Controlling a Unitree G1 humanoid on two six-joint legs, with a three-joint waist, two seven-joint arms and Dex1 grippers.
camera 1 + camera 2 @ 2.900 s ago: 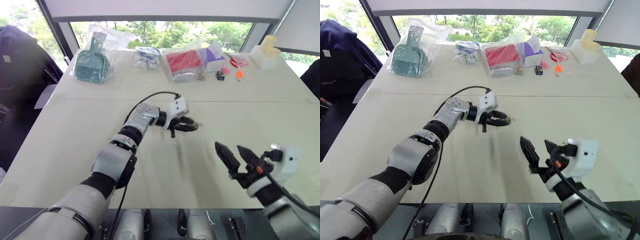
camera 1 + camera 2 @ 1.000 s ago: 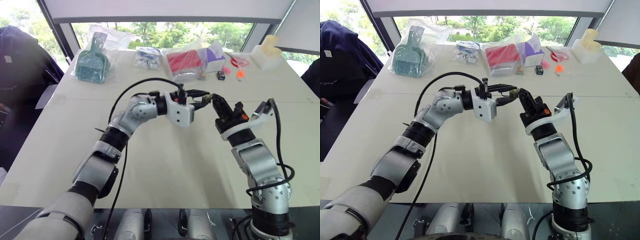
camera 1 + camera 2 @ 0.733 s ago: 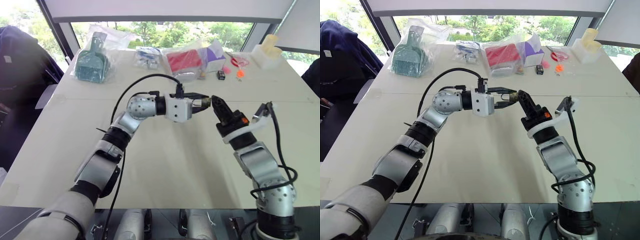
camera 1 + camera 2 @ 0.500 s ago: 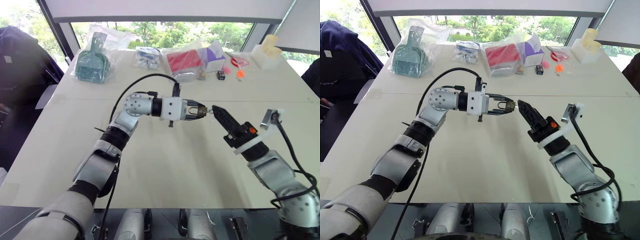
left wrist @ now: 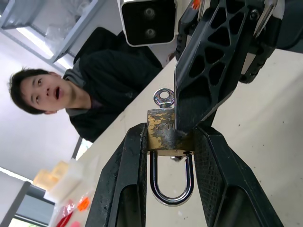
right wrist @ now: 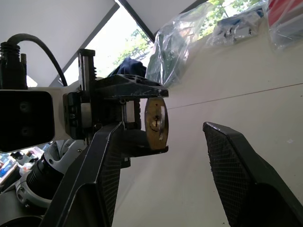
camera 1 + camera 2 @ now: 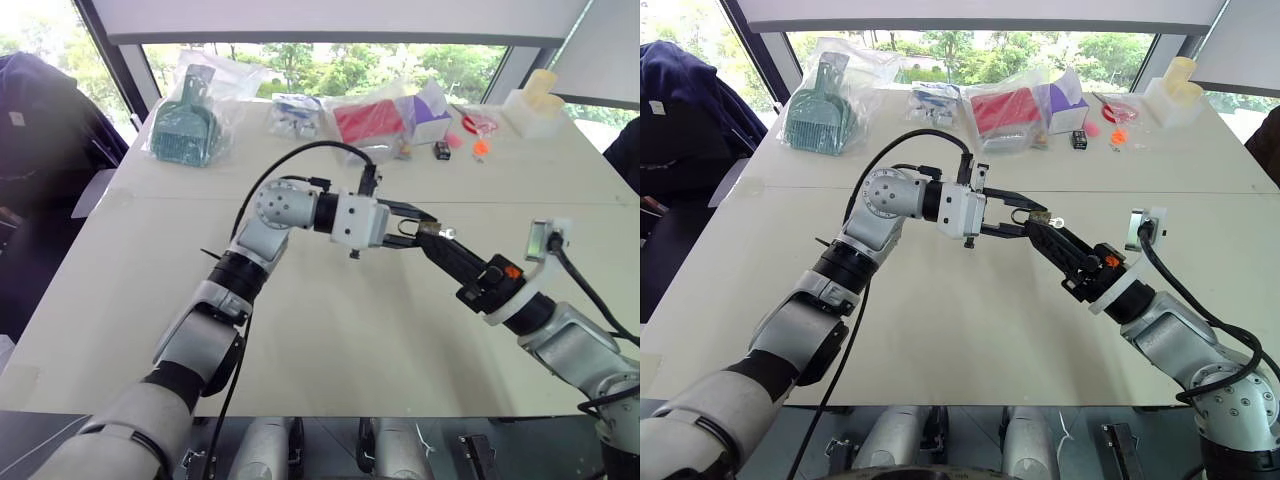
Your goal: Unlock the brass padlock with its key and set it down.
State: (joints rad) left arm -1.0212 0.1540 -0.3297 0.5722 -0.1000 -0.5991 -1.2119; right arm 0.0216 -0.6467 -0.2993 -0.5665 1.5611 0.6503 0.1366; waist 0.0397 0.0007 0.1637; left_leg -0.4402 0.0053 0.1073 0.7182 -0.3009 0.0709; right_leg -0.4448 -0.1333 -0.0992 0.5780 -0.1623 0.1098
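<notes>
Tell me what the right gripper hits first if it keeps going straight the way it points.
Most likely the padlock, with its key, clamped in the left gripper. The open right gripper points right at it, one finger apparently already against it.

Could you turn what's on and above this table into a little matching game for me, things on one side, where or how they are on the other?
Things:
1. brass padlock
2. right gripper
3. green dustpan in a bag
4. key

Places or states:
A. lying at the table's far left
B. clamped between the left gripper's fingers
C. sticking out of the lock's body
D. fingers spread apart

Pairs: 1-B, 2-D, 3-A, 4-C
</notes>
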